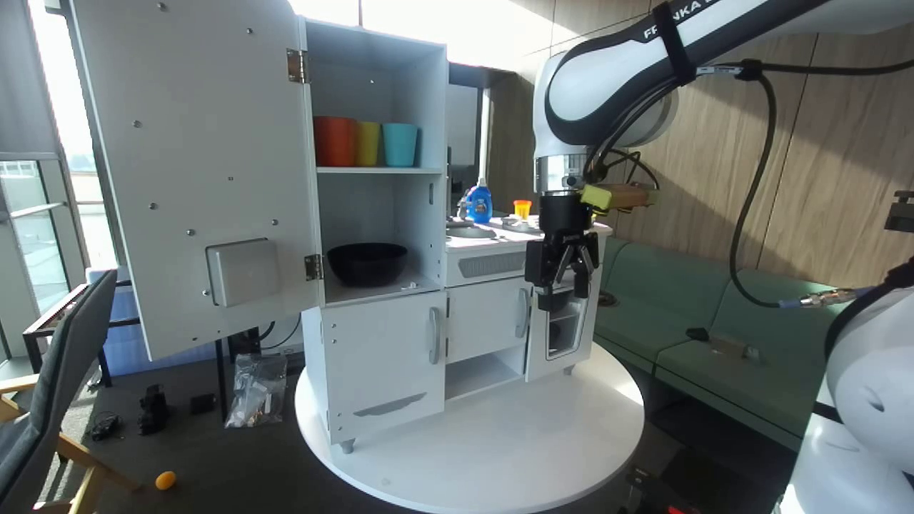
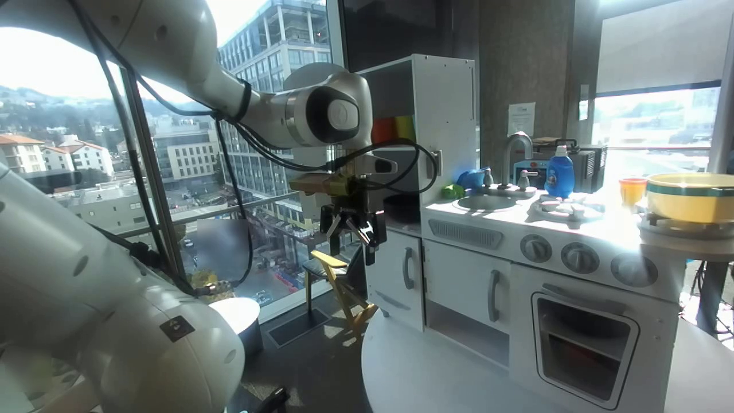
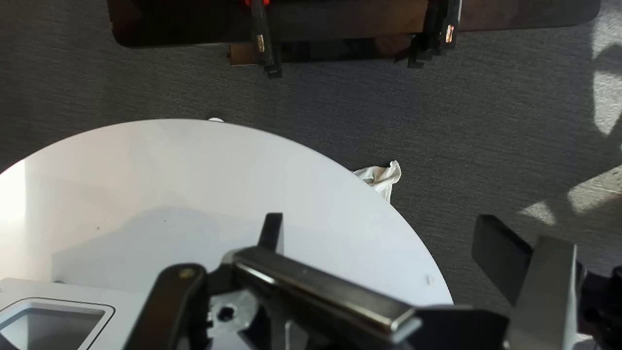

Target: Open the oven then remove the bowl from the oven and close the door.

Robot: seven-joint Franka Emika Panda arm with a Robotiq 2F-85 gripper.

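Note:
The oven (image 2: 659, 335) is the white toy kitchen's end section, with grey knobs above it. Its door (image 2: 585, 361), with dark window and grey handle (image 2: 584, 298), looks shut. In an exterior view the oven door (image 1: 564, 335) is partly hidden by the gripper. Its corner shows at lower left in the wrist view (image 3: 58, 306). A dark shape shows dimly behind the window; I cannot tell if it is the bowl. My gripper (image 1: 565, 294) is open and empty, pointing down. It hangs in front of the kitchen, apart from the oven (image 2: 352, 253).
The tall cabinet door (image 1: 193, 164) stands wide open; a black dish (image 1: 368, 264) and coloured cups (image 1: 368, 143) sit on its shelves. The counter holds a blue bottle (image 2: 561, 174), sink (image 2: 487, 202) and yellow pot (image 2: 691, 201). The kitchen stands on a white round table (image 1: 500, 450).

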